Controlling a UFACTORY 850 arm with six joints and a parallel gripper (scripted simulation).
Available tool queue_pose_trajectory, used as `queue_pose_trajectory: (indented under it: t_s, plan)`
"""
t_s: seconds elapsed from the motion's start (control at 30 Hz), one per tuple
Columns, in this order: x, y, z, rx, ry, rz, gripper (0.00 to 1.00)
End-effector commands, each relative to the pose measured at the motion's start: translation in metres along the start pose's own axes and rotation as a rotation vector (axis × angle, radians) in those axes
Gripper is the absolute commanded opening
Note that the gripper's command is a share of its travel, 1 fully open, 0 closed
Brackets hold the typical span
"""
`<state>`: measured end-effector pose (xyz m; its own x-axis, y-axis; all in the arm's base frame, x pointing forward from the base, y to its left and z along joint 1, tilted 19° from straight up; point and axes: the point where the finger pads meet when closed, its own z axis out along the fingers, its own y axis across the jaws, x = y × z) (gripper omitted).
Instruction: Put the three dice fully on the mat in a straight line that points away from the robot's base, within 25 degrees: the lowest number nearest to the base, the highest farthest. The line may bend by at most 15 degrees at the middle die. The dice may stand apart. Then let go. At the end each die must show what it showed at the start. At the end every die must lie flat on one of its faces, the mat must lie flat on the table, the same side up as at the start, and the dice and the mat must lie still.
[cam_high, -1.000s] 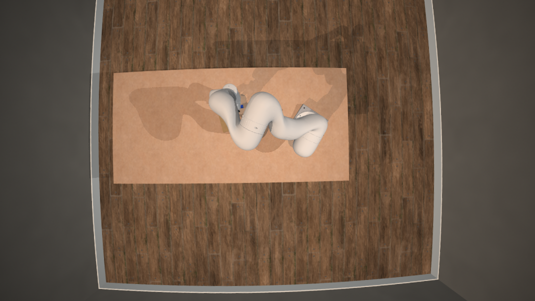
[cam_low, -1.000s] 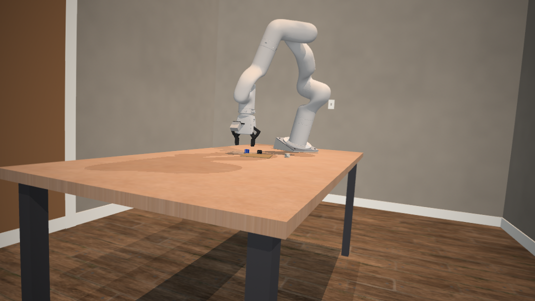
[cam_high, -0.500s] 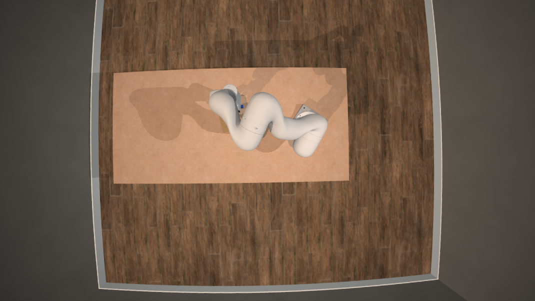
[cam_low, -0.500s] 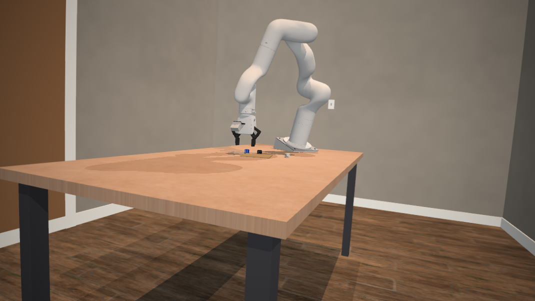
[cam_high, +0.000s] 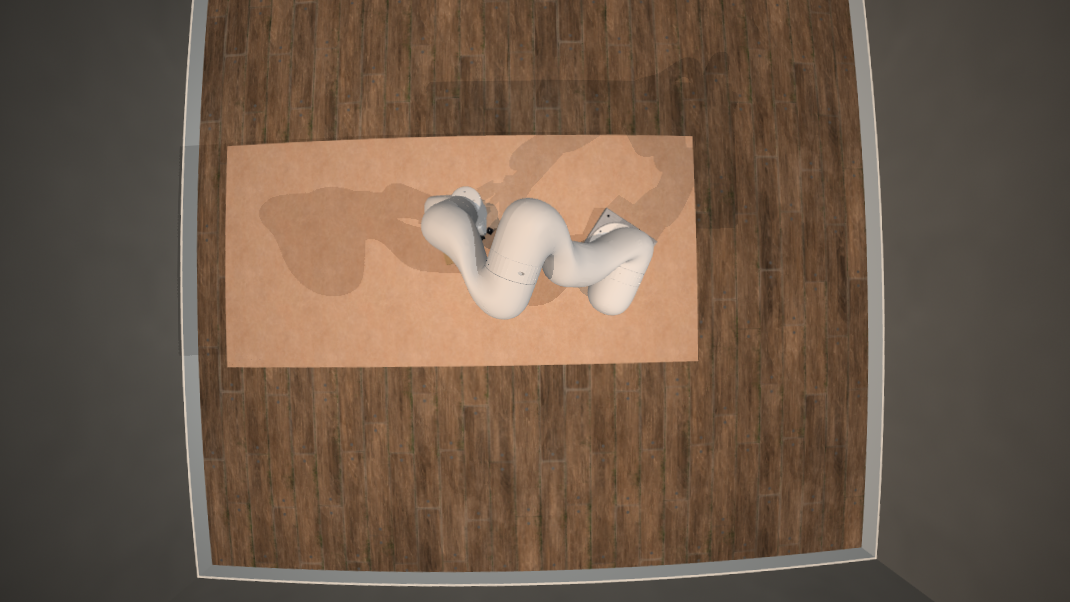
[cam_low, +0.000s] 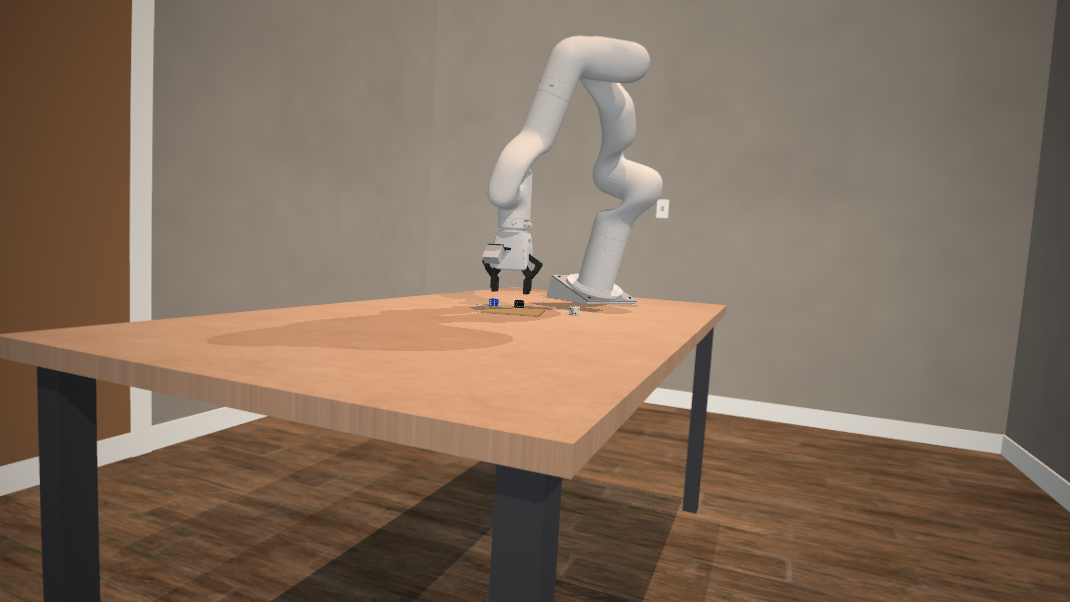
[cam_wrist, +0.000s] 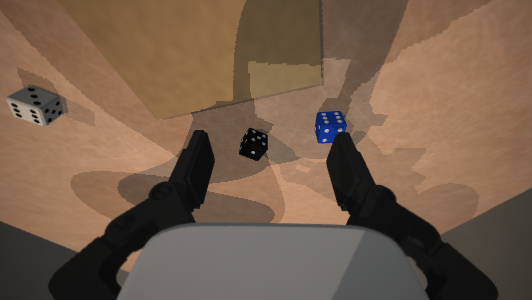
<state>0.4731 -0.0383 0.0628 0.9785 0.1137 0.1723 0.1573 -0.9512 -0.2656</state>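
My gripper (cam_wrist: 270, 146) is open and empty. It hangs a little above the table, also in the exterior view (cam_low: 511, 286). A black die (cam_wrist: 253, 144) lies on the table just ahead of the gap between the fingers. A blue die (cam_wrist: 330, 126) lies close ahead of the right fingertip. A white die (cam_wrist: 35, 105) lies far to the left on the table. The tan mat (cam_wrist: 200, 50) lies flat beyond the black and blue dice, with no die on it. The exterior view shows the blue die (cam_low: 493, 302), the black die (cam_low: 518, 303), the white die (cam_low: 573, 309) and the mat (cam_low: 516, 310).
The robot's base (cam_low: 591, 290) stands on the table just behind the white die. In the overhead view the arm (cam_high: 523, 254) hides the blue and white dice and most of the mat. The table's edge shows at the lower corners of the wrist view.
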Motion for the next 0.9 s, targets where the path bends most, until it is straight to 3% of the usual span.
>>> queue_pose_trajectory:
  t_s: [0.0, 0.87]
  plan:
    - [-0.0021, -0.0091, -0.0007, -0.001, 0.005, 0.0, 1.0]
    - [-0.0029, -0.0114, -0.0007, -0.001, 0.005, 0.0, 1.0]
